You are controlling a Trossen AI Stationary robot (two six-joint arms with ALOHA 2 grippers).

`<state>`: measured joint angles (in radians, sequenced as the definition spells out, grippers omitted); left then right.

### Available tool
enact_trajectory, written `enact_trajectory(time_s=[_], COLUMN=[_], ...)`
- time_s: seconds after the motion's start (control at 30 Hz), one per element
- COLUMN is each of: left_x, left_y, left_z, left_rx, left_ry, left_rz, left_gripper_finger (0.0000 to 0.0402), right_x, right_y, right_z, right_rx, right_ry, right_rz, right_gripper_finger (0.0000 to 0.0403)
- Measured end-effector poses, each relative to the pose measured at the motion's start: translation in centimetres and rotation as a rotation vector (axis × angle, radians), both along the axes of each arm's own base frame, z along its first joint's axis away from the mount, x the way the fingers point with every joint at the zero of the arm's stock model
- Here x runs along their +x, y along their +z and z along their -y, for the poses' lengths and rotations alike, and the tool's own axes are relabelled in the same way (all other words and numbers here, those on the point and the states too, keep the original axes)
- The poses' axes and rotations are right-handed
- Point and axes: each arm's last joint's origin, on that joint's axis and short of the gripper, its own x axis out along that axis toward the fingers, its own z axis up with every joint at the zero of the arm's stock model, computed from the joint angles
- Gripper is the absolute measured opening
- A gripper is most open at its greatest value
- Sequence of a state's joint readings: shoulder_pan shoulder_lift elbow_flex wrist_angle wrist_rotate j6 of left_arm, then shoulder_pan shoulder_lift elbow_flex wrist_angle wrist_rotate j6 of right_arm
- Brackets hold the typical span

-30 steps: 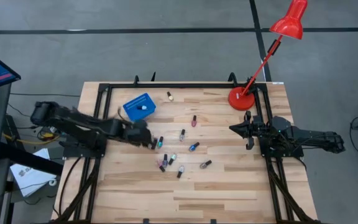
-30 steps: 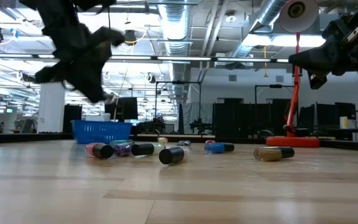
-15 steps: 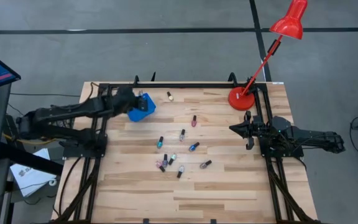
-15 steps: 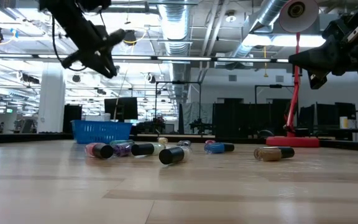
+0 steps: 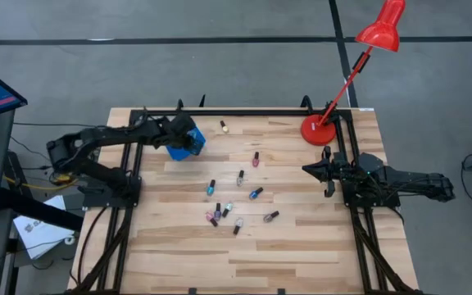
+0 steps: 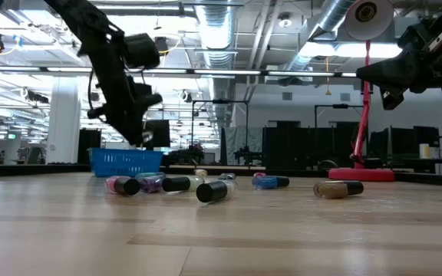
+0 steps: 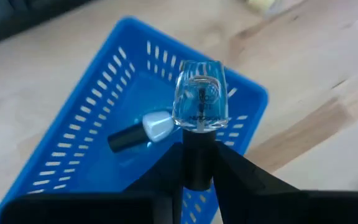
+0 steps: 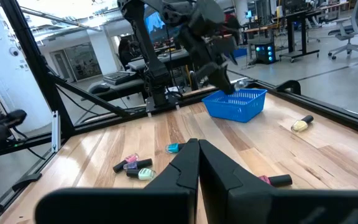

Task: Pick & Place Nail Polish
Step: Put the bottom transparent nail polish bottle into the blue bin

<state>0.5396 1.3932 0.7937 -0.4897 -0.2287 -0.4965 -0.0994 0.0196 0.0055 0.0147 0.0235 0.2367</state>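
The left gripper (image 7: 199, 177) hangs right over the blue basket (image 7: 73, 149), its fingers pinching a clear nail polish bottle (image 7: 200, 99) by its dark cap, so the bottle points away from them, over the basket. One black-capped bottle (image 7: 138, 129) lies inside. Ten bottles (image 5: 229, 205) lie on the bench (image 5: 301, 246). The right gripper (image 5: 306, 170) waits closed by the red lamp (image 5: 319, 129).

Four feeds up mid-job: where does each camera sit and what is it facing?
High: overhead, straight down; table, both arms.
Low: table height, facing the room; lying nail polish bottles.
Left wrist: above the blue bin; left gripper holds a clear bottle.
Right wrist: across the table; right gripper shut.
All four show the bin.
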Motion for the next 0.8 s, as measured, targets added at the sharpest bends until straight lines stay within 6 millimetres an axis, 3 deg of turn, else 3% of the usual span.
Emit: enact_trajectory(time_s=[0.47, 0.8], left_x=[0.8, 0.7], left_y=[-3.2, -3.0], left_z=[-0.5, -0.5], left_rx=[-0.063, -0.042], left_ry=[0.000, 0.008], left_rz=[-0.120, -0.121], left_gripper_finger=[0.0062, 0.0083], right_x=[0.0, 0.0], right_y=[0.0, 0.0], right_z=[0.0, 0.0], right_rx=[0.000, 0.000], right_ry=[0.000, 0.000], right_rz=[0.001, 0.000], right_gripper_finger=[0.0000, 0.0000])
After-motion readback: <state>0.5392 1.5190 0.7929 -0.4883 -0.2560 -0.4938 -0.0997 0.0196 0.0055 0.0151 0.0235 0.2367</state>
